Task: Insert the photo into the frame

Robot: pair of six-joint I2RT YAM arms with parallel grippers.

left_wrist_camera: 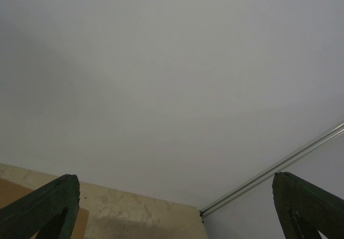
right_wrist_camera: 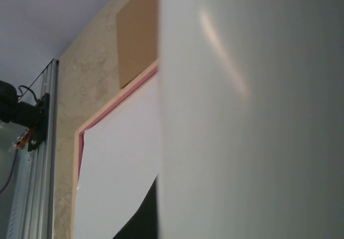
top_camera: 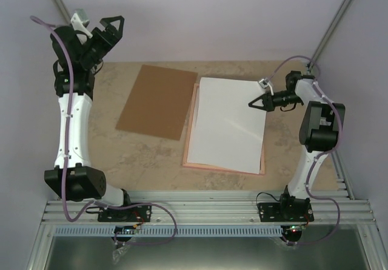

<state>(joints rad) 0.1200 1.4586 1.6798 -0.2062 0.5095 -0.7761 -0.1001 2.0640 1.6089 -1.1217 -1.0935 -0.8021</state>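
Top external: the frame [top_camera: 218,168] lies flat on the table [top_camera: 151,155], centre-right, long axis running away from the arm bases and slightly skewed. Only its pink left and near edges show, because a white sheet [top_camera: 227,124] covers nearly all of it. The right gripper [top_camera: 253,103] reaches in from the right, tips together over the far part of that sheet's right edge. I read it as pinching the sheet, though only one of its own fingers shows in the right wrist view. There the sheet fills the right half, very close to the lens, so that edge looks lifted off the frame. The left gripper [top_camera: 104,32] is parked high at the far-left corner, fingers spread wide, holding nothing and aimed at the wall. So the right arm is the nearer one by far. Any seating move hinges on squaring the sheet's long axis to the frame's, since the two are a bit off parallel now. The photo's printed face shows in no view. The sheet may be the photo face-down, but I can't tell that from a plain mat. Right wrist also shows a second white surface [right_wrist_camera: 118,164] inside the pink edge and a dark curved patch [right_wrist_camera: 137,223] below it, the gripper's finger. The brown backing board [top_camera: 157,100] sits just left of the frame, touching it at the far end.
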